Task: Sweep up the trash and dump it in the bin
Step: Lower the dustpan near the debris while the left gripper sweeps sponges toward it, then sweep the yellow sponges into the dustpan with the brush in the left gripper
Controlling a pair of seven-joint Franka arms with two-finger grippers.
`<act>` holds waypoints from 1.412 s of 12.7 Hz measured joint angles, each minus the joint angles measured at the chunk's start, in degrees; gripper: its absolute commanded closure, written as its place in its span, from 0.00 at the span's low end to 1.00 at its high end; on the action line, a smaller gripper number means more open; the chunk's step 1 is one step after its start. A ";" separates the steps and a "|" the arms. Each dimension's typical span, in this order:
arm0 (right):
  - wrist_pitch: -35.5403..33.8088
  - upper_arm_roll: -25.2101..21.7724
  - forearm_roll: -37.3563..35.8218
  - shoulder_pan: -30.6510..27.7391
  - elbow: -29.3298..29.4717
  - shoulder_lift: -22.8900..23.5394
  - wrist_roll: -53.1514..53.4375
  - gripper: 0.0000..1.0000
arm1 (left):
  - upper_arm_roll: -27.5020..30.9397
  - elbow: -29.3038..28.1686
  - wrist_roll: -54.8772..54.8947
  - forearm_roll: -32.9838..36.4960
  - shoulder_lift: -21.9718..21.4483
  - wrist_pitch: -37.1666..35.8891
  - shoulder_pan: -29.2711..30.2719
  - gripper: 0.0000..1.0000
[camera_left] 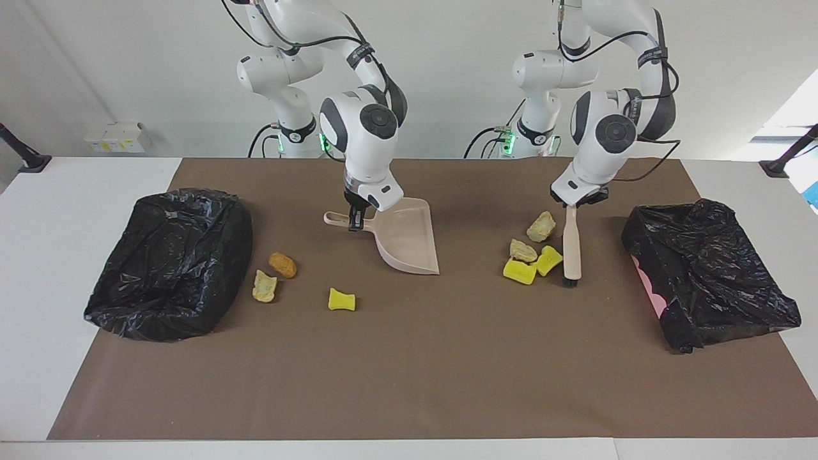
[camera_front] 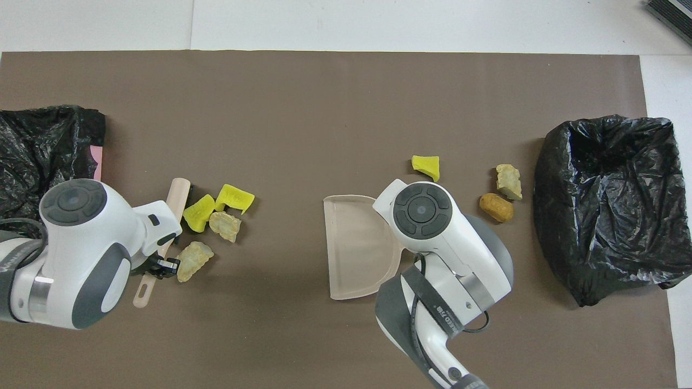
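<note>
My left gripper (camera_left: 572, 204) is shut on the handle of the beige brush (camera_left: 571, 246), whose black bristles touch the mat beside a cluster of trash. That cluster is two yellow sponge chunks (camera_left: 519, 271) (camera_left: 548, 260) and two tan lumps (camera_left: 523, 250) (camera_left: 541, 225). My right gripper (camera_left: 354, 220) is shut on the handle of the beige dustpan (camera_left: 406, 239), its mouth facing the left arm's end. Three more scraps lie toward the right arm's end: an orange-brown lump (camera_left: 282, 264), a tan lump (camera_left: 264, 285) and a yellow sponge (camera_left: 341, 299). In the overhead view the brush (camera_front: 175, 197), the left gripper (camera_front: 162, 266) and the dustpan (camera_front: 354, 246) show; the right gripper is hidden under its wrist.
A black-bagged bin (camera_left: 169, 259) stands at the right arm's end of the brown mat and another (camera_left: 709, 281) at the left arm's end, with pink showing under its bag. Both also show in the overhead view (camera_front: 605, 200) (camera_front: 48, 146).
</note>
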 measured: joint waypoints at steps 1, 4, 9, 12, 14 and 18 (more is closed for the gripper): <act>0.00 0.01 -0.03 0.24 -0.15 0.00 0.95 1.00 | -0.10 0.00 -0.95 -0.81 0.14 0.17 -1.56 1.00; 0.00 0.00 -0.23 1.32 -0.60 0.07 4.14 1.00 | -0.70 -0.01 -1.99 -5.05 0.18 1.50 -5.12 1.00; 1.06 0.06 -0.32 4.09 -0.67 1.19 9.82 1.00 | -9.83 -0.89 -6.07 -11.97 1.41 8.17 -6.24 1.00; 1.08 0.03 -0.32 4.12 -0.67 1.31 10.01 1.00 | -14.98 -0.89 -9.90 -15.60 1.55 9.13 -6.44 1.00; 1.08 0.03 -0.32 4.12 -0.67 1.32 10.01 1.00 | -17.62 -0.54 -12.28 -18.63 1.48 9.04 -6.50 1.00; 1.08 0.00 -0.32 4.12 -0.66 1.37 10.01 1.00 | -18.26 3.52 -13.01 -26.96 1.25 5.15 -6.53 1.00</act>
